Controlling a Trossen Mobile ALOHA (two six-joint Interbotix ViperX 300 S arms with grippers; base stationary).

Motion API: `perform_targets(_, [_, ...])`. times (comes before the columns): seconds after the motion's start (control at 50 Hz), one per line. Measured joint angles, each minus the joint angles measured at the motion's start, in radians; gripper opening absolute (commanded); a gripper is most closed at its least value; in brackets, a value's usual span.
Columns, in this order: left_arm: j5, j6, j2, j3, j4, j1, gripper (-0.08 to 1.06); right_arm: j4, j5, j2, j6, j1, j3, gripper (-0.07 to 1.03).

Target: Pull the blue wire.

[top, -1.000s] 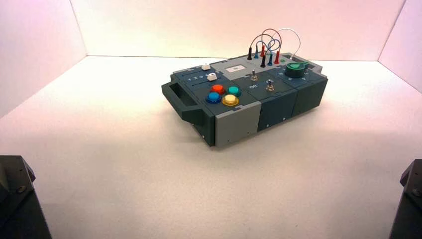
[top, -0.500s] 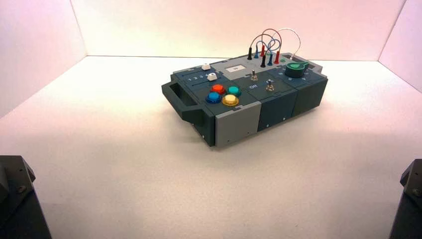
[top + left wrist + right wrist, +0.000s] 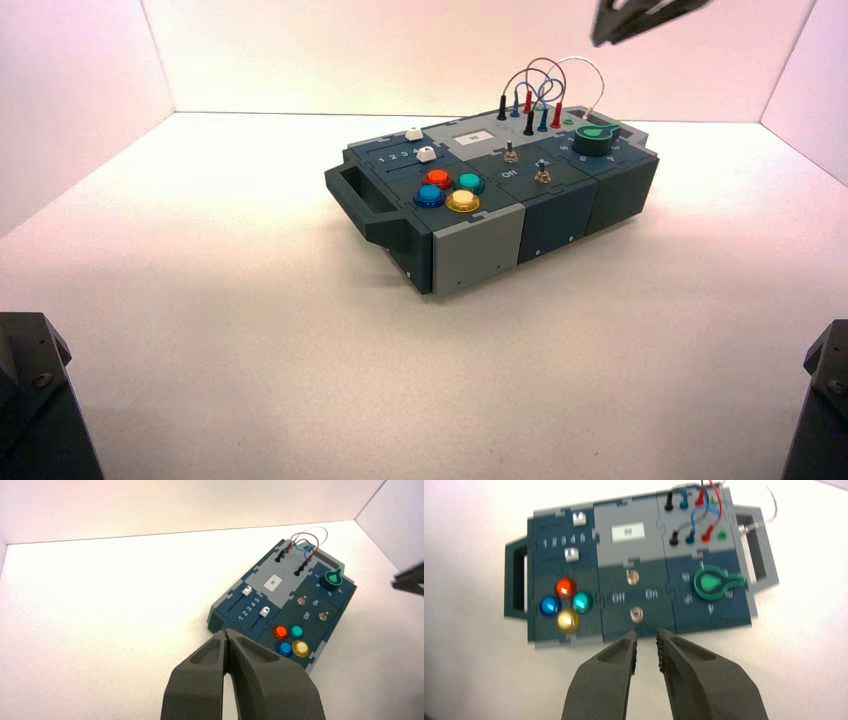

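Above the box [image 3: 500, 200], the right gripper [image 3: 647, 645] hangs with fingers slightly spread; the left gripper [image 3: 227, 642], fingers pressed together, waits short of it. At the box's far end the blue wire [image 3: 694, 517] arches between sockets, so the right fingers should drop onto one blue plug [image 3: 689, 538], clear of the red wire [image 3: 714, 500], and pull straight up.

the left gripper [image 3: 227, 639] had two matte dark grey fingers [image 3: 200, 680], broad and wedge-shaped, each with a shallow hollow near its tip. the right gripper [image 3: 647, 643] matched them, with ridged inner pads [image 3: 660, 652]. black arm bases [image 3: 35, 400] bore small round screws.
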Motion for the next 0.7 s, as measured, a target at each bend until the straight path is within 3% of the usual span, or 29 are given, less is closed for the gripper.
perform_targets(0.08, [-0.002,0.0,0.0,-0.002,0.0,0.0,-0.03,0.002,-0.003,0.063,0.008,-0.009,-0.037,0.35])
perform_targets(0.46, [-0.012,0.009,0.0,-0.048,0.0,0.0,-0.03,0.003,-0.018,0.344,0.018,-0.123,-0.143,0.35])
perform_targets(0.7, [-0.041,0.009,0.008,-0.06,0.0,0.0,-0.03,0.003,-0.028,0.44,0.017,-0.137,-0.206,0.35])
